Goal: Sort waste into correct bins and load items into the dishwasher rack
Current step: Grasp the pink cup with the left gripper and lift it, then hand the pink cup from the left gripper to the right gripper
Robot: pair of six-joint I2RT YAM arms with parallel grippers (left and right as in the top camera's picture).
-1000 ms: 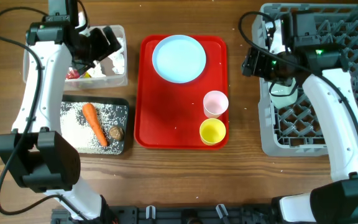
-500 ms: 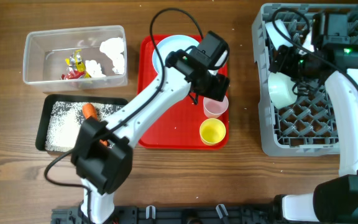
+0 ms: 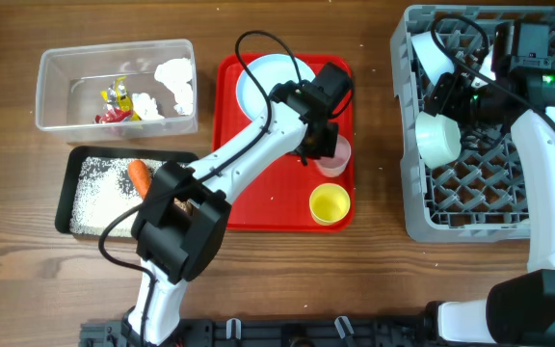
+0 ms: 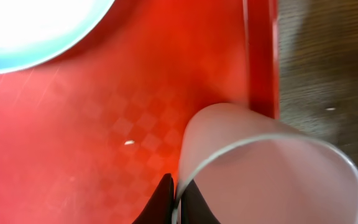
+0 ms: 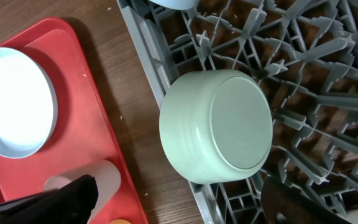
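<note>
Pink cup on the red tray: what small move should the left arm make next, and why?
Probably lift the pink cup, as the left end effector is already closed on its wall. The left wrist view shows its fingers right at the cup's rim, seemingly one on each side, with the cup resting on the red tray near its right edge. They already pinch it.

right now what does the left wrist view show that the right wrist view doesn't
Only the left wrist view: the left tool close against the pink cup, and a white speck on the red tray. Only the right wrist view: the grey rack, with a pale green bowl at its edge, base towards the camera. Both: the pink cup, the red tray, the light blue plate and the wooden table.
</note>
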